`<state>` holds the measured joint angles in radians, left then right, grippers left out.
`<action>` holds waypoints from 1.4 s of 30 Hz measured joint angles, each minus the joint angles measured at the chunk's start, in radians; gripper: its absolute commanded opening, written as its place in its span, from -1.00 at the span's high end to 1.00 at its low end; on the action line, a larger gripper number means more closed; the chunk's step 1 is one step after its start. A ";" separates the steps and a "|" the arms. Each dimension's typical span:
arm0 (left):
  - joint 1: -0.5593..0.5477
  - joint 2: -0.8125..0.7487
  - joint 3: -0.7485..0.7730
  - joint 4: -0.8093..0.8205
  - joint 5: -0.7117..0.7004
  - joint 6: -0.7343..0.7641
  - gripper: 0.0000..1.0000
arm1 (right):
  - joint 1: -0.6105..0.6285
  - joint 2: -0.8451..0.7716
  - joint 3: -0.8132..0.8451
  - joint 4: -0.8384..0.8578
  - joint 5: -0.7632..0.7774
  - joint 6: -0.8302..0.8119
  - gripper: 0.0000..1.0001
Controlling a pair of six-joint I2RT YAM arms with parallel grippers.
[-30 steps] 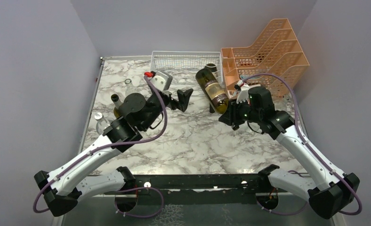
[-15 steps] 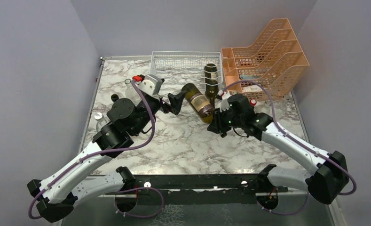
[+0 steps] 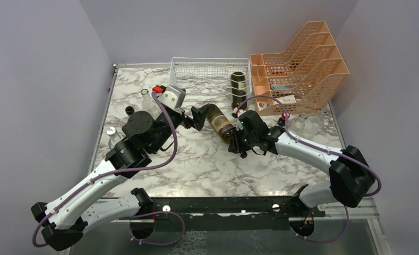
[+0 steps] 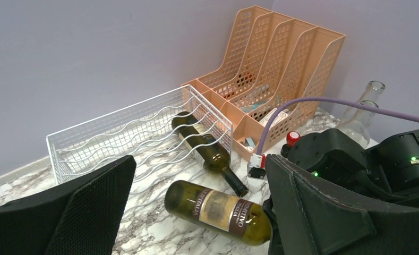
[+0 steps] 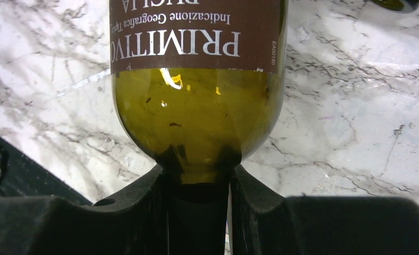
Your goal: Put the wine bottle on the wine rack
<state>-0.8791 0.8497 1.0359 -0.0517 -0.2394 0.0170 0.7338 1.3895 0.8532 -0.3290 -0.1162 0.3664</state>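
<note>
A green wine bottle [image 3: 218,119] with a brown label lies low over the marble table, base towards the far left; it also shows in the left wrist view [image 4: 217,210]. My right gripper [image 3: 234,140] is shut on its neck [image 5: 196,175]. My left gripper [image 3: 199,116] is open, its black fingers [image 4: 74,212] wide apart well above the bottle and not touching it. The white wire wine rack [image 3: 196,71] stands at the back [image 4: 117,130]. A second dark bottle [image 3: 239,87] lies in its right cradle [image 4: 202,143].
An orange perforated file tray [image 3: 297,64] stands right of the rack [image 4: 271,69]. A clear glass bottle [image 4: 364,111] and a red cap [image 4: 293,139] are near the right arm. A black cap [image 3: 129,110], a clear glass bottle and a silver cap [image 3: 110,130] are at the left.
My right gripper has carried the green bottle left and nearer. The left arm pulled back and left slightly.
</note>
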 measured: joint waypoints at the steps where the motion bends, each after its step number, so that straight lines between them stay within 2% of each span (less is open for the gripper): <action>1: 0.000 0.000 0.000 0.000 0.000 0.003 -0.98 | 0.000 0.009 0.000 0.002 0.011 0.003 0.98; 27: 0.000 0.000 -0.002 -0.003 0.004 0.001 -0.98 | 0.000 0.199 0.119 0.072 0.225 0.141 0.98; 42: 0.000 0.000 -0.002 -0.019 0.010 -0.010 -0.98 | 0.000 0.441 0.274 0.228 0.355 0.209 0.98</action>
<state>-0.8791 0.8494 1.0336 -0.0711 -0.2291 0.0074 0.7341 1.8305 1.1271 -0.1013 0.2390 0.5758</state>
